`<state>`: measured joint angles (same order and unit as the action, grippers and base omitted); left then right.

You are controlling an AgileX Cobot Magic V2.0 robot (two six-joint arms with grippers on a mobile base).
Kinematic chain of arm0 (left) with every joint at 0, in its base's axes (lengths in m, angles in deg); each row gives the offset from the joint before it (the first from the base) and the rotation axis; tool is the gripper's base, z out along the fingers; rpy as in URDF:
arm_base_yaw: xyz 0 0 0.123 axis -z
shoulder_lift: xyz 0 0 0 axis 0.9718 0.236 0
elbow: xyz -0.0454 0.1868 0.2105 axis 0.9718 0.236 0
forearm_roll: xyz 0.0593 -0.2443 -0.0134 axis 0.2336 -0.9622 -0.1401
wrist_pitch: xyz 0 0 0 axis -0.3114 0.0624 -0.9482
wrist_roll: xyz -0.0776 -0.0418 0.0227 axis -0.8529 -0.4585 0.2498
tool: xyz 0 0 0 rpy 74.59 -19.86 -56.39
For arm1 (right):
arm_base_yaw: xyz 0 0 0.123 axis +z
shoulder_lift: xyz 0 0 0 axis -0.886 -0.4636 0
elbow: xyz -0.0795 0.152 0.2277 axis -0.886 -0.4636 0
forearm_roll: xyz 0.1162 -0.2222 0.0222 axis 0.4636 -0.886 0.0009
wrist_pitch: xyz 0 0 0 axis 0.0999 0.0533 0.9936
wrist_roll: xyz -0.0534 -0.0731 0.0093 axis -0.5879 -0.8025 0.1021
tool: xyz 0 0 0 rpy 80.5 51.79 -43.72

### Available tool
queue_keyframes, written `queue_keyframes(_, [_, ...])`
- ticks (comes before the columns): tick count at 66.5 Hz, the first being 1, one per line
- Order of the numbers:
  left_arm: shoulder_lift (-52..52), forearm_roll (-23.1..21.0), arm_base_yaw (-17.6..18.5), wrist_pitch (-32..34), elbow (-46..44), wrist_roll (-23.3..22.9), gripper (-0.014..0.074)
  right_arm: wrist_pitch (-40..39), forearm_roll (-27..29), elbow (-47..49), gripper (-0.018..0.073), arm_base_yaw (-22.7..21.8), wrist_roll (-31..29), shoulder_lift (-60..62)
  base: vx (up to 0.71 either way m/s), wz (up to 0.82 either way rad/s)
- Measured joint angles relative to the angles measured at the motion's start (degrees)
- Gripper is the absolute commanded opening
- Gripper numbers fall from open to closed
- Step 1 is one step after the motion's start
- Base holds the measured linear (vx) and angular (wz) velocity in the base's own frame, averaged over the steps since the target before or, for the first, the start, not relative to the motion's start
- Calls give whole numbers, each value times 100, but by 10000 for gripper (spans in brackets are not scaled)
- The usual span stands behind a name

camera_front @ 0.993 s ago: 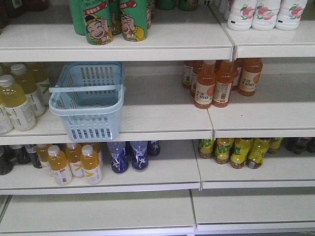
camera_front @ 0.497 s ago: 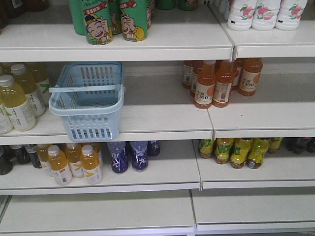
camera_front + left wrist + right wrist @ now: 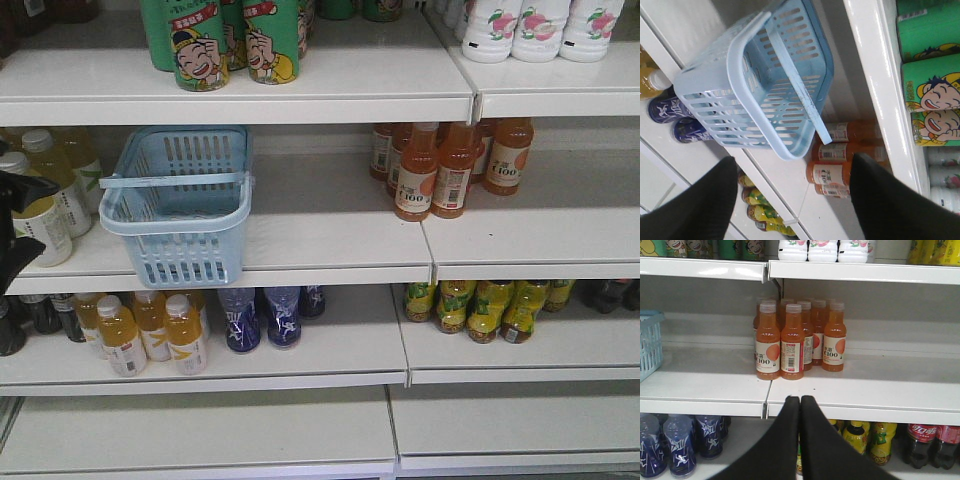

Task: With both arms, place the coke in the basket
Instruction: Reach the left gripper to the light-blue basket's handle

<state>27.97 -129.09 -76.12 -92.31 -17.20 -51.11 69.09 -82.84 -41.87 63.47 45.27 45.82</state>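
Two black pincer grippers appear in the wrist views. The left gripper (image 3: 795,165) has its black fingers (image 3: 705,205) spread wide apart, gripping nothing; the gap shows a white shelf edge and orange bottles beyond. It faces the pale blue plastic shopping basket (image 3: 760,85) with slotted sides, which fills much of that view. The right gripper (image 3: 800,405) has its two fingers pressed together, tip to tip. It points toward a cluster of orange juice bottles with white labels (image 3: 800,337) on the white metal middle shelf (image 3: 860,390).

In the front view the basket stands on the left part of the middle shelf, its front end at the shelf's edge and seemingly jutting slightly past it. One swing handle lies across its open top, and the inside shows bare blue floor. The orange juice bottles stand well apart from it, to the right. Pale yellow drink bottles (image 3: 55,185) stand just beside it on the left, and a black arm part (image 3: 15,235) pokes in at the frame's left edge in front of them. Green cartoon-printed cans (image 3: 235,40) and white bottles with pink fruit labels (image 3: 540,28) stand on the shelf above. Dark blue bottles (image 3: 270,315) sit on the shelf below the basket. Dark cola bottles with red labels (image 3: 925,442) show low on the right of the right wrist view.
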Motion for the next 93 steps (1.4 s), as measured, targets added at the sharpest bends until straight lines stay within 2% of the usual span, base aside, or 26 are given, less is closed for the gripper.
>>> queue_keyframes(6, [382, -682, 0, -222, -278, 568, 470, 0, 0, 0, -10, 0, 0, 0, 0, 0])
queue_keyframes(13, [798, -1834, 0, -405, -492, 1407, 470, 0, 0, 0, -10, 0, 0, 0, 0, 0])
queue_keyframes(24, [1432, -3742, 0, -631, -629, 3192, 470, 0, 0, 0, -10, 0, 0, 0, 0, 0])
queue_keyframes(28, [1605, -4025, 0, -697, -684, 3562, 470, 0, 0, 0, -10, 0, 0, 0, 0, 0])
queue_keyframes(33, [1868, -4152, 0, -813, -828, 3823, 470, 0, 0, 0, -10, 0, 0, 0, 0, 0])
queue_keyframes(44, [2389, -4207, 0, -1065, -1319, 3977, 470, 0, 0, 0, -10, 0, 0, 0, 0, 0])
queue_keyframes(93, [3826, -4215, 0, -1364, -2536, 4016, 470, 0, 0, 0, -10, 0, 0, 0, 0, 0])
